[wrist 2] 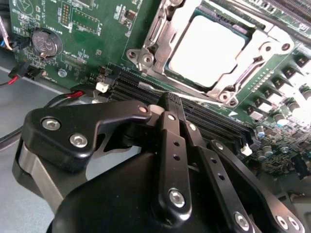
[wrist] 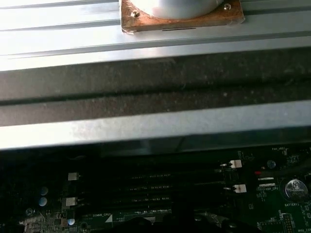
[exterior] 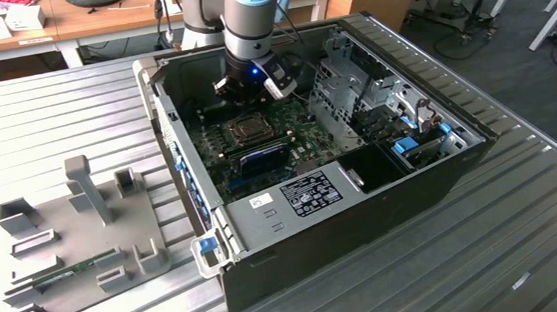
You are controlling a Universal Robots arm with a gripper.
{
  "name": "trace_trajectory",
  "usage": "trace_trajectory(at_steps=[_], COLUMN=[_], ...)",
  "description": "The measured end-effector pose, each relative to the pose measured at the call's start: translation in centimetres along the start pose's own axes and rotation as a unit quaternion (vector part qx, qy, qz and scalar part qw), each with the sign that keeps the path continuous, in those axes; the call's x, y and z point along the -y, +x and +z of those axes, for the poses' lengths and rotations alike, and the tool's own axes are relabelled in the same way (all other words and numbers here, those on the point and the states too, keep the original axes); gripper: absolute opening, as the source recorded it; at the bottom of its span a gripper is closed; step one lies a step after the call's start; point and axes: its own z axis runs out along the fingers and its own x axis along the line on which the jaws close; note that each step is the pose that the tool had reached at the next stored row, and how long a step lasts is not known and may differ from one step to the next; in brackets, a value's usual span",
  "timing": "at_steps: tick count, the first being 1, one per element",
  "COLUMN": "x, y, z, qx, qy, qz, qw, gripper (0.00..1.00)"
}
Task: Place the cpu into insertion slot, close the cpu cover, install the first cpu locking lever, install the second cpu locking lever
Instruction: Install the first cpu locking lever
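The gripper (wrist 2: 171, 103), fingers pressed together and empty, hovers over the memory slots (wrist 2: 204, 114) beside the socket (exterior: 233, 132). The chip (wrist 2: 209, 48) already sits in the socket, and the cover (wrist 2: 260, 41) appears down around it. Whether either lever is latched I cannot tell.

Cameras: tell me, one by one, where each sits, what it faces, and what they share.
Exterior view: off the arm, high, looking down into the open computer case; the arm and gripper reach in.
Second wrist view: on the wrist, looking past the gripper at the chip socket.
First wrist view: on the wrist, facing the case rim and memory slots.
Shared: both wrist views show the coin battery.
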Motion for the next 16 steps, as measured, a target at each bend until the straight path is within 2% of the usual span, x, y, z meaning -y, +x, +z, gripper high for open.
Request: trace_trajectory(at_steps=[10, 16], x=[-0.12, -0.28], y=[-0.01, 0.08], z=[0.16, -0.17], qx=[0.0005, 0.0036], qy=[-0.0001, -0.0008], qz=[0.002, 0.001], qw=[1.00000, 0.99999], gripper=[0.10, 0.10])
